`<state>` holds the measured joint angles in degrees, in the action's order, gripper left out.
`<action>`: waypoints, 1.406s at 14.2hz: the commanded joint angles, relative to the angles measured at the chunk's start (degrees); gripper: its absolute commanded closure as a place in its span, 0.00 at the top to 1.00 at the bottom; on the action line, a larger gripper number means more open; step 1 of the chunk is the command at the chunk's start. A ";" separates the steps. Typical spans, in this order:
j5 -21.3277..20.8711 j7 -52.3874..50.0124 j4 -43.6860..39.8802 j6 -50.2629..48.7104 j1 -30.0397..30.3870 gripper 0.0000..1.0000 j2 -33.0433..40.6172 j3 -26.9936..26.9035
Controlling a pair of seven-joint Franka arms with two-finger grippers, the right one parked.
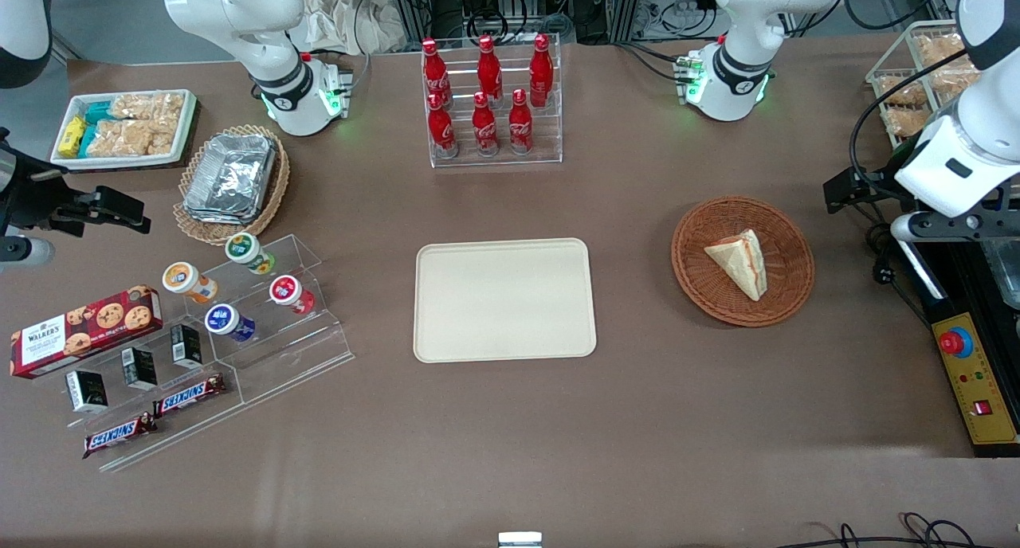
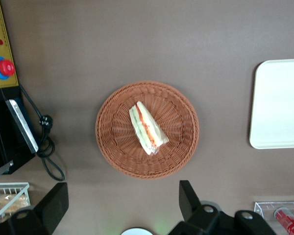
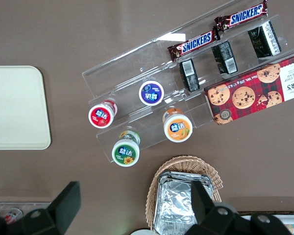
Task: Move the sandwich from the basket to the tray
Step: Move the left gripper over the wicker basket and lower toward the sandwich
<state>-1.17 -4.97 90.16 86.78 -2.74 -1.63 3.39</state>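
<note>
— Where is your sandwich?
— It lies in the brown basket, at the right of the front picture. Your tray sits in the middle, well apart from it.
— And your gripper?
— Its fingers are spread wide apart, holding nothing, up above the basket.
— Any words to read?
— "Snickers" on two bars, "Walker's" on the cookie box, and Coca-Cola on the red bottles.
</note>
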 commanded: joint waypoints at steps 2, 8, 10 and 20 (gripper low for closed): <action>-0.59 -1.27 -1.83 1.11 -0.24 1.00 -0.74 -0.05; 2.57 -20.57 5.62 1.72 -0.07 1.00 1.71 -0.14; 2.49 -25.86 13.24 6.70 0.19 1.00 5.04 -0.40; 2.49 -35.79 42.55 31.15 1.60 1.00 14.82 -1.02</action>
<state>0.86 -37.55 128.88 114.11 -1.76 11.23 1.95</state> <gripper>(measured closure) 0.000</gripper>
